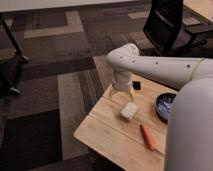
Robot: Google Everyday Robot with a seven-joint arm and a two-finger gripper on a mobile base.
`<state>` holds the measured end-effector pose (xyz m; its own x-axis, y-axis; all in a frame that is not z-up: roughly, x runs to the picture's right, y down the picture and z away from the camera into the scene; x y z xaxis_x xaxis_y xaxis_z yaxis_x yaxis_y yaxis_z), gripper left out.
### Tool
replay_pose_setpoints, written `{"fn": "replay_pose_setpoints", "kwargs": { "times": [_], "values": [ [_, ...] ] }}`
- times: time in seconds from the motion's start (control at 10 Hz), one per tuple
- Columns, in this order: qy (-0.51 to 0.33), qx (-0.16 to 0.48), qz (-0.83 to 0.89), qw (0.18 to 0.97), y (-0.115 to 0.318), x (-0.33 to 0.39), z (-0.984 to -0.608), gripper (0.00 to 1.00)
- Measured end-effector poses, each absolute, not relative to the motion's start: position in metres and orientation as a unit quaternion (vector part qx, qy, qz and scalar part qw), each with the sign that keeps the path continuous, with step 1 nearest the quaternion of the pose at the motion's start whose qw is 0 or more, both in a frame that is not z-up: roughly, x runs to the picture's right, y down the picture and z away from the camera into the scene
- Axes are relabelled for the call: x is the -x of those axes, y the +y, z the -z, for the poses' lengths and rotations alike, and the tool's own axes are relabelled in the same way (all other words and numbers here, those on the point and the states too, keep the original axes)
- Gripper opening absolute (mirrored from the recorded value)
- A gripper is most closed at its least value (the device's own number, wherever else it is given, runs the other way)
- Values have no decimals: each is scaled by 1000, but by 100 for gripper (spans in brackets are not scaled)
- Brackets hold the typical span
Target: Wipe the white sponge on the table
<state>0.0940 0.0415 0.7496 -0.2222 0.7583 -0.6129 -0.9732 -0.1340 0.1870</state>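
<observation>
The white sponge (128, 111) lies on the light wooden table (102, 127), near the middle of its visible part. My gripper (121, 95) hangs from the white arm well above the table, towards its far left edge, a little behind and to the left of the sponge. It does not touch the sponge. An orange stick-shaped object (148, 137) lies on the table nearer the front right.
A dark blue bowl (164, 106) sits at the table's right side, partly behind my arm. A small black block (136, 85) lies near the far edge. A black office chair (167, 25) stands behind. A dark stand (11, 55) is at the left on carpet.
</observation>
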Motion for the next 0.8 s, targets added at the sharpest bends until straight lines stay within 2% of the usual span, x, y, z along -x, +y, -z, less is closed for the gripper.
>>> {"fn": "replay_pose_setpoints", "kwargs": {
  "times": [0.2, 0.5, 0.8],
  "values": [
    [288, 182, -732, 590, 43, -97, -752, 65],
    [315, 150, -763, 544, 59, -124, -774, 65],
    [306, 149, -785, 518, 71, -126, -792, 65]
  ]
}}
